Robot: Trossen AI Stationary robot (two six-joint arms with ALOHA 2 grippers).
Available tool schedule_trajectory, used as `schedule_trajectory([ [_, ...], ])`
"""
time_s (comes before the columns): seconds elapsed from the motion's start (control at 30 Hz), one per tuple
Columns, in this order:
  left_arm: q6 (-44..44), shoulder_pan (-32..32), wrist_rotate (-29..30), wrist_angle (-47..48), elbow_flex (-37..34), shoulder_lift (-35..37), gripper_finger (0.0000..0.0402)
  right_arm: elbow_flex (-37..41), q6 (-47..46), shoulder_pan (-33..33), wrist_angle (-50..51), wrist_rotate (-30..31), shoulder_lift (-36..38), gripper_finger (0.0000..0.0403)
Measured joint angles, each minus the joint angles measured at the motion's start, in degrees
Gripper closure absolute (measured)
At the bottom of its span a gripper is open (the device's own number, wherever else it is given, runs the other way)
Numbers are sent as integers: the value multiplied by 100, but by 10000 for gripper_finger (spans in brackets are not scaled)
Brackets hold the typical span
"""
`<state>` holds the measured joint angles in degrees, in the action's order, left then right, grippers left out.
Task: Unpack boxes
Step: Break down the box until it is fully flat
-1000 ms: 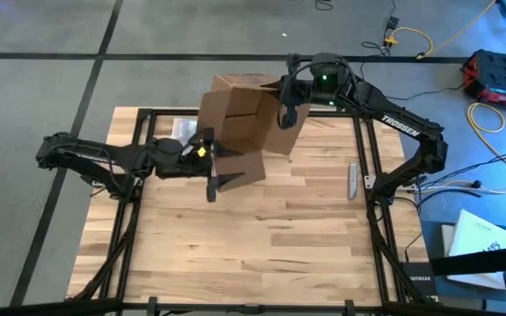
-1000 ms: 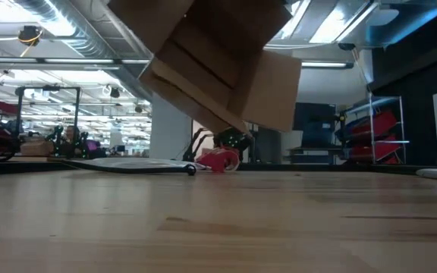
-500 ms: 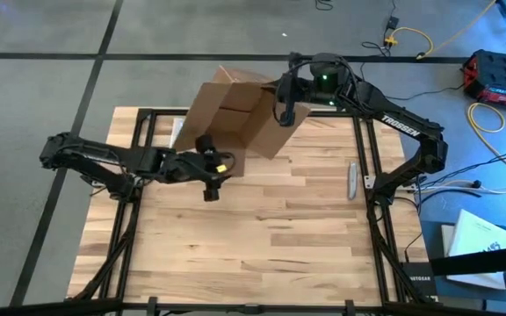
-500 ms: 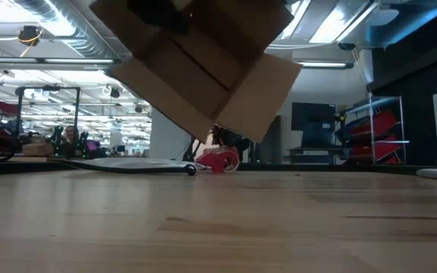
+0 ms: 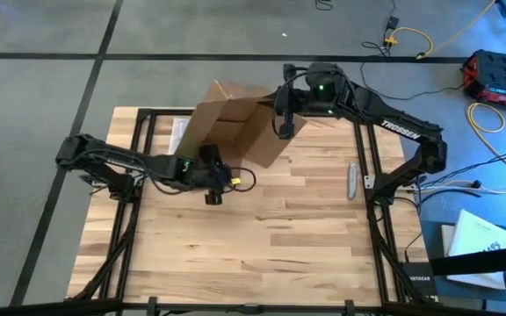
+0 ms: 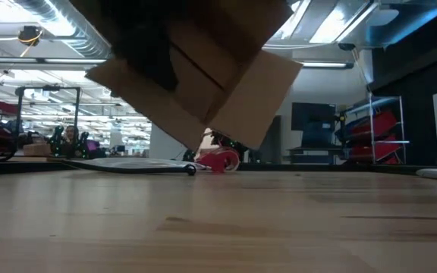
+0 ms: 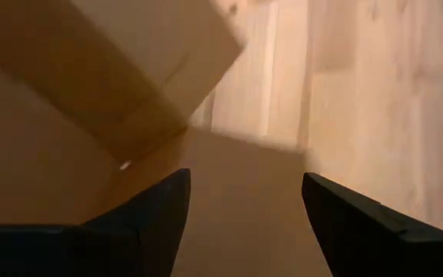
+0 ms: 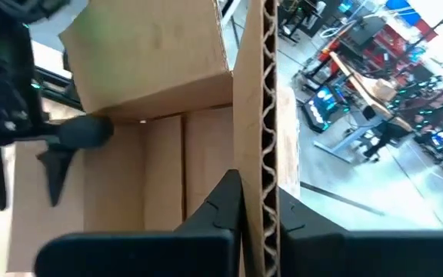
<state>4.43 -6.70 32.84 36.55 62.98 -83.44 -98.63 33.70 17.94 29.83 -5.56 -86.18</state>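
Observation:
The brown cardboard box (image 5: 235, 123) hangs tilted over the table's far middle, open side toward the left arm, flaps spread. In the low view, the box (image 6: 203, 68) is clear of the table. My right gripper (image 5: 284, 123) is shut on its right-hand wall; the right wrist view shows this gripper (image 8: 264, 196) astride a corrugated edge. My left gripper (image 5: 211, 195) stands open and slanting down just near-side of the box. In its own view the gripper (image 7: 244, 185) faces a cardboard flap (image 7: 237, 200). My right gripper pinches the box's wall at its cut corrugated edge (image 8: 268, 131), one finger (image 8: 225, 204) inside the box and one outside. The box hangs from this hold, tilted and lifted clear of the table. My left gripper: I cannot tell whether its fingers touch the flap.
A clear plastic bag (image 5: 180, 130) lies at the table's far left, partly under the box. A small red object (image 6: 218, 159) sits behind the box in the low view. A grey utility knife (image 5: 352, 180) lies near the right edge. Bare wood fills the near half.
My left gripper has sunk and tipped from nearly level to slanting down, still open, beside the box's near side. The box has turned in my right gripper's hold: its lower left corner has swung toward the table's left, and the flap by the left gripper has moved under the box.

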Motion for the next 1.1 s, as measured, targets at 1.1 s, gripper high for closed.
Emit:
schedule_trajectory([
  [1.1, -663, 218, 1175, 703, -466, -756, 163, 7, 401, -484, 915, -760, 25, 403],
])
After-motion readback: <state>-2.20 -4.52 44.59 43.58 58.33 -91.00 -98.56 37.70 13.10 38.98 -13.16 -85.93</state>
